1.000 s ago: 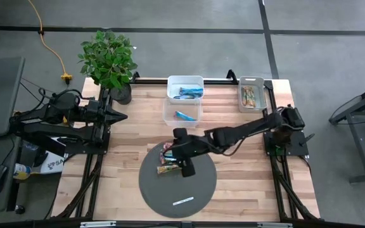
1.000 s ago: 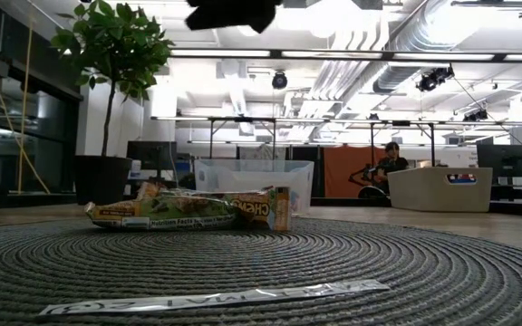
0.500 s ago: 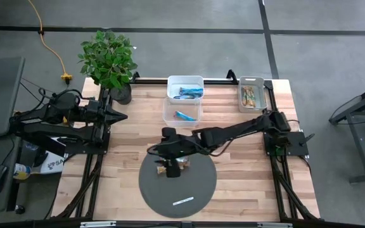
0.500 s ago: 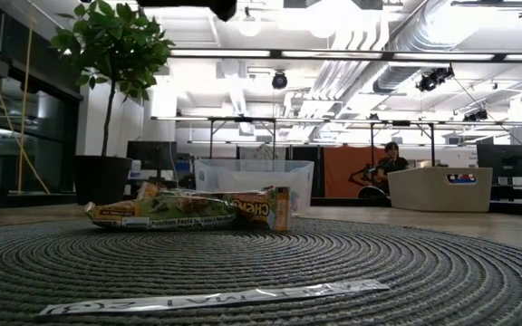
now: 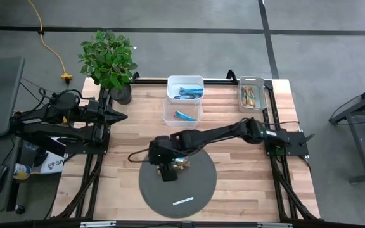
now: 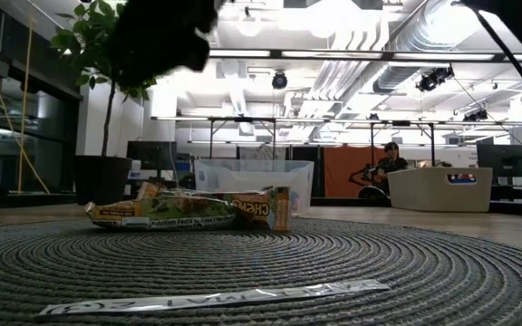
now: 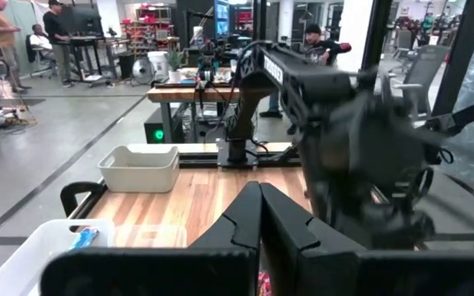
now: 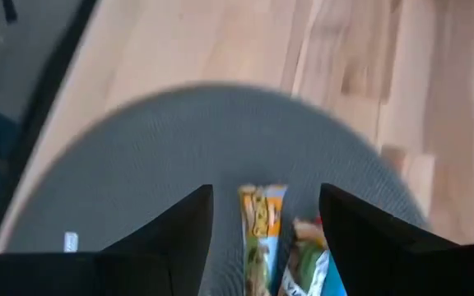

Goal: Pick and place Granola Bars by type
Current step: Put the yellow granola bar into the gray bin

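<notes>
Since the earlier frame the right hand (image 5: 165, 170) has swung leftward over the mat (image 5: 198, 190), now hiding most of the bars (image 5: 180, 164) at frame centre from above. Its fingers (image 8: 179, 222) stand wide apart, holding nothing. Left hand (image 7: 260, 215) waits, fingers together.

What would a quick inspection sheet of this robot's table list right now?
Surface: wooden table with a round dark mat.
Job's things: granola bars on the mat; blue ones in two clear bins; tan ones in the grey bin.
Clutter: thin white strip on the mat.
End effectors: right end effector open, above the bars; left end effector shut, parked at the table's left edge.
Cables: yellow cord on the floor.
Surroundings: potted plant at the table corner; people in the room beyond.
</notes>
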Controlling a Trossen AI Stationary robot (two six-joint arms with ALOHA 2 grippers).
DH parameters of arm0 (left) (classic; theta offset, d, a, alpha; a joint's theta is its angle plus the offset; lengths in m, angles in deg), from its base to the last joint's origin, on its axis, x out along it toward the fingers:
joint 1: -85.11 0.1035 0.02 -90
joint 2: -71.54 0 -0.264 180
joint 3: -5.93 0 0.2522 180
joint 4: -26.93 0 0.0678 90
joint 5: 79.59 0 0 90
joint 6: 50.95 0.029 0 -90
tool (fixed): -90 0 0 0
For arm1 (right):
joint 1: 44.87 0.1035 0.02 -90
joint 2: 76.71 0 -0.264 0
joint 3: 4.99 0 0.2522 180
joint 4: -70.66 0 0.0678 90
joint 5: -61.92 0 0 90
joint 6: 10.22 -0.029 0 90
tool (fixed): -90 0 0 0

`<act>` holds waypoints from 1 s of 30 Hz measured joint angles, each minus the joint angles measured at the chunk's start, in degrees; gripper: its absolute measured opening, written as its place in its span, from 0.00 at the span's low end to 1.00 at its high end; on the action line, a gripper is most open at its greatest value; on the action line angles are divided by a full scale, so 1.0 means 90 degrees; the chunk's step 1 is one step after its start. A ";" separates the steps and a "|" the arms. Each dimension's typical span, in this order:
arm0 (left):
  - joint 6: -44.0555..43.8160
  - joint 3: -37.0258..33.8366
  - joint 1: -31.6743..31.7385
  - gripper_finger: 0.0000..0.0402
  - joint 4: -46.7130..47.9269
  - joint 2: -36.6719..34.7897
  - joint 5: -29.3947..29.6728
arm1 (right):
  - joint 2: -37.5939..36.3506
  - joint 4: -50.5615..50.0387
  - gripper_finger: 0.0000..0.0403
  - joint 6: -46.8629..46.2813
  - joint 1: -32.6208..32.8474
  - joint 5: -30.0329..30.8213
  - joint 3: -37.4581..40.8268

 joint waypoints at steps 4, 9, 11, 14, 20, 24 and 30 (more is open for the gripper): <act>0.0000 0.0000 0.0000 0.00 0.0002 0.0002 0.0000 | 0.0096 -0.0040 0.51 -0.0055 0.0000 0.0069 0.0382; 0.0001 -0.0001 0.0000 0.00 0.0004 0.0001 0.0002 | 0.0101 0.0268 0.51 -0.0066 0.0018 0.0158 0.0893; 0.0002 0.0000 0.0000 0.00 0.0000 0.0002 0.0002 | 0.0099 0.0479 0.51 -0.0063 0.0057 0.0147 0.1080; 0.0001 -0.0001 0.0000 0.00 0.0000 0.0002 0.0000 | 0.0099 0.0683 0.51 -0.0063 0.0145 0.0128 0.1326; 0.0002 0.0000 0.0000 0.00 0.0002 0.0000 0.0000 | 0.0099 0.1006 0.51 0.0085 0.0314 0.0451 0.1751; 0.0001 -0.0001 0.0000 0.00 0.0000 0.0000 0.0002 | 0.0096 0.1047 0.51 0.0090 0.0378 0.0848 0.1932; 0.0001 0.0000 0.0000 0.00 0.0000 0.0001 0.0000 | 0.0091 0.1163 0.51 -0.0049 0.0379 0.1057 0.2073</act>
